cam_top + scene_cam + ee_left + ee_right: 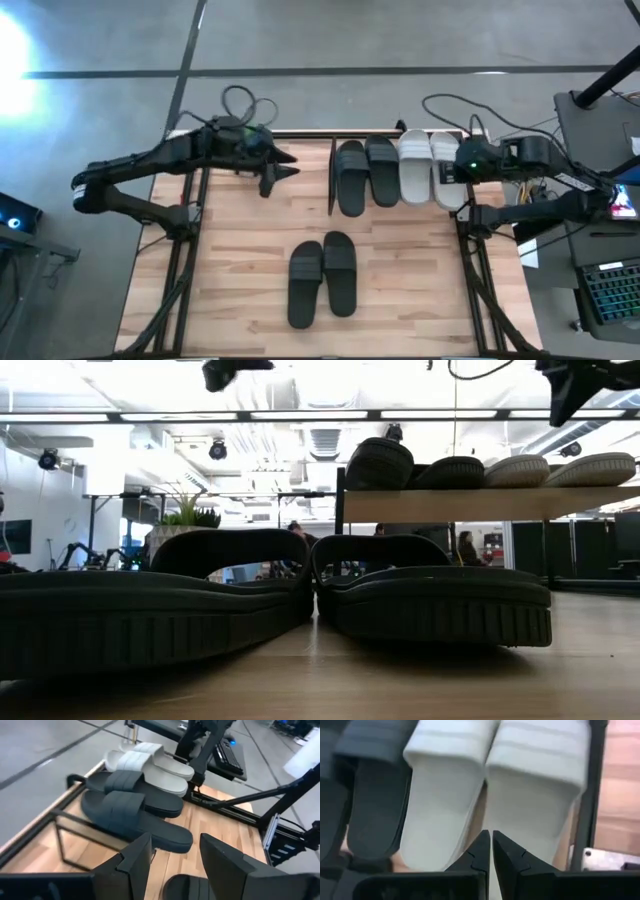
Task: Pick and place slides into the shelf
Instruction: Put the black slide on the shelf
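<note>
Two black slides [322,277] lay on the table [240,290], whose top was pale wood in narrow strips of mixed honey tones. On the shelf [480,503] — a light wooden board on thin black legs — sat another black pair [366,172] and a light grey pair [431,167], almost off-white, their straps crossed by faint raised bands. Both arms were dark, nearly black; the right gripper [491,851] showed matte black fingers, the left gripper [172,862] the same. A small green light [470,166] glowed on the right arm — the floor [400,35] was plain grey.
</note>
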Robot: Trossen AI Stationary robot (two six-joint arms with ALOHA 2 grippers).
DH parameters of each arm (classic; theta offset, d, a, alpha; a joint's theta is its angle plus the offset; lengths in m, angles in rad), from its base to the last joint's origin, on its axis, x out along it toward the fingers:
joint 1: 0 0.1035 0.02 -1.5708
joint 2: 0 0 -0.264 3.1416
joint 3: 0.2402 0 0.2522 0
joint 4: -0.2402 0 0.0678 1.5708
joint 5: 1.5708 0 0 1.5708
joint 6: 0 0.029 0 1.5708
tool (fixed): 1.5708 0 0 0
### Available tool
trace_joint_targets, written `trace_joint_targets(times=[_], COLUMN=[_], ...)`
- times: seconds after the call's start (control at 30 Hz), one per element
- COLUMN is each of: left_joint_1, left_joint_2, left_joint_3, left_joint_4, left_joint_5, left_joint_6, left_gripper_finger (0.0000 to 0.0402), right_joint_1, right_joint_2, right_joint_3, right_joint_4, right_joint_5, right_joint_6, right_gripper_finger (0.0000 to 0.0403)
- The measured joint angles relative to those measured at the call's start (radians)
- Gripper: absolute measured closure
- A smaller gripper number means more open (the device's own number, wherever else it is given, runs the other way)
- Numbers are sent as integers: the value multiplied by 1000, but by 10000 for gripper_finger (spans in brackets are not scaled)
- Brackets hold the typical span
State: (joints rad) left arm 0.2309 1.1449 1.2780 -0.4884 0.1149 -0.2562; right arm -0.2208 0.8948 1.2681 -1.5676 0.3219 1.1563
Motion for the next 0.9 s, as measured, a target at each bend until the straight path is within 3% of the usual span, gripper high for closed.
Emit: trace_joint_targets(times=[0.2, 0.47, 0.9], left_joint_1=[4, 14, 27], left_joint_2=[154, 299, 275], left_joint_3=[0, 66, 70], left_joint_4=[120, 100, 87], left_joint_5=[65, 81, 90], left_joint_6=[-21, -26, -26], left_gripper_finger=[246, 246, 246], right_joint_1=[0, -11, -87], right_joint_2=[109, 181, 146], right_joint_3=[17, 108, -22], right_joint_4=[13, -2, -5], right_joint_5=[-58, -7, -7], right_joint_6=[-58, -118, -115], right_gripper_finger=[391, 392, 392])
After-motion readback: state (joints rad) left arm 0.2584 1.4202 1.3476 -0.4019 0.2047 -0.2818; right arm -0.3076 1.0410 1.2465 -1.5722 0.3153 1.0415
